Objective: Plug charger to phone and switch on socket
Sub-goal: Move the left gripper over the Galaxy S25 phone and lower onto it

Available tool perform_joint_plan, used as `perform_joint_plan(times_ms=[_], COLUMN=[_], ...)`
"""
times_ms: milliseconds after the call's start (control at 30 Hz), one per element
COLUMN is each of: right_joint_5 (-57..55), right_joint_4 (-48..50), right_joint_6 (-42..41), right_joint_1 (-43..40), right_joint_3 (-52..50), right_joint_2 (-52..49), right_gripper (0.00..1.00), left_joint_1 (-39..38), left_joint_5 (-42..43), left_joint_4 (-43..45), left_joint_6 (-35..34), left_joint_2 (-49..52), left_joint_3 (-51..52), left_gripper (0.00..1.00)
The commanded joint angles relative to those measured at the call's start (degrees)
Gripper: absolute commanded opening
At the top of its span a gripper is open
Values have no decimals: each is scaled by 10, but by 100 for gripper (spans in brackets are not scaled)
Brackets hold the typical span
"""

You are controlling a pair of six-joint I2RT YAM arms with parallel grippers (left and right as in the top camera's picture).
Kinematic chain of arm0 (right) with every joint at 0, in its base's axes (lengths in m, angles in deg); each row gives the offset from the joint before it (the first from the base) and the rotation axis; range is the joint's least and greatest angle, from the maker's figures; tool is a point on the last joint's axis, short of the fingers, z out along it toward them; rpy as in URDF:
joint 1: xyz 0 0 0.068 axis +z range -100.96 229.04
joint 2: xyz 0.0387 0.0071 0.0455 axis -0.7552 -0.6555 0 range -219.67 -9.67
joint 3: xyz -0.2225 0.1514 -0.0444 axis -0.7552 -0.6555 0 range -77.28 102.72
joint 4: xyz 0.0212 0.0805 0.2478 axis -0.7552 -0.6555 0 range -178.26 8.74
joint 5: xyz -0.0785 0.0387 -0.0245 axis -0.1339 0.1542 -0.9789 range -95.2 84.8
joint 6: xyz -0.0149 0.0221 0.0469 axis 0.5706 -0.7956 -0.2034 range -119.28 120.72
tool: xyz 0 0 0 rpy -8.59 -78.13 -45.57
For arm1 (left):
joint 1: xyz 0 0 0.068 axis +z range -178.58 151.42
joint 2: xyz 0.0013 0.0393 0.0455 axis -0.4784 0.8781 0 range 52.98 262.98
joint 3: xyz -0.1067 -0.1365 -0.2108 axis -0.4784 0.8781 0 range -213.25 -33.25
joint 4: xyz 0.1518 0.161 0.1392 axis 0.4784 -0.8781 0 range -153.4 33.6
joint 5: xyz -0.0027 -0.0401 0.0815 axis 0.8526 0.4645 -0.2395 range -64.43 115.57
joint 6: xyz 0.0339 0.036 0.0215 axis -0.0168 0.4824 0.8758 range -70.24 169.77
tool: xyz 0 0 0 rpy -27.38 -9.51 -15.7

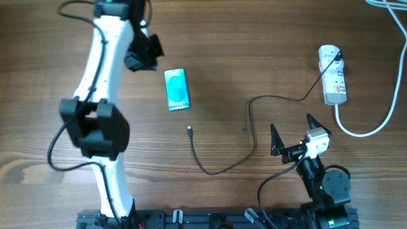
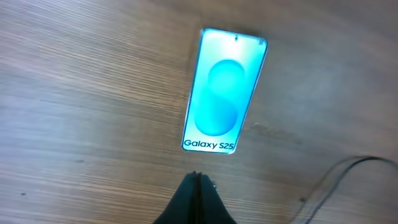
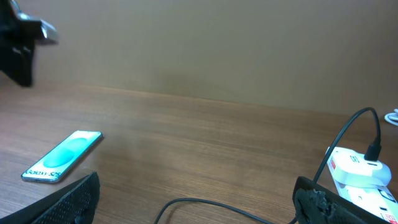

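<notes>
Phone [image 1: 177,89] lay apart; charger was plugged into socket.
Lit cyan phone lay flat just ahead of left claw [image 2: 196,186]; charger's free tip sat between claws; socket lay beyond right claw [image 1: 292,132].

1. The phone [image 2: 225,90] shows "Galaxy S25" in dark letters along the bottom edge of its cyan screen, plain to read in the left wrist view.
2. From overhead and the right wrist, that same line is small but readable.
3. The socket [image 1: 333,74] carries small red markings, none legible.
</notes>
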Motion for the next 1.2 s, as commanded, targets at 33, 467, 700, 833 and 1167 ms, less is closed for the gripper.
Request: perform_joint_plan(times_ms=[33, 467, 700, 833, 1167], right_joint_5=[-5, -5, -5, -5, -5], right_joint_4=[2, 2, 2, 2, 2], right_joint_6=[7, 7, 7, 7, 7], right_joint_1=[2, 2, 2, 2, 2], right_joint_3=[0, -1, -1, -1, -1], right_joint_2=[3, 3, 3, 3, 3], right_gripper=[100, 100, 100, 100, 100], left_joint_1=[-25, -90, -90, -90, -133], left_joint_5=[-10, -43, -56, -56, -53], left_joint_4=[41, 210, 263, 258, 141], left_joint_6=[1, 2, 2, 2, -13], left_joint_2=[30, 49, 49, 49, 49], left_joint_3=[19, 192, 254, 255, 256], left_gripper=[100, 100, 93, 84, 72])
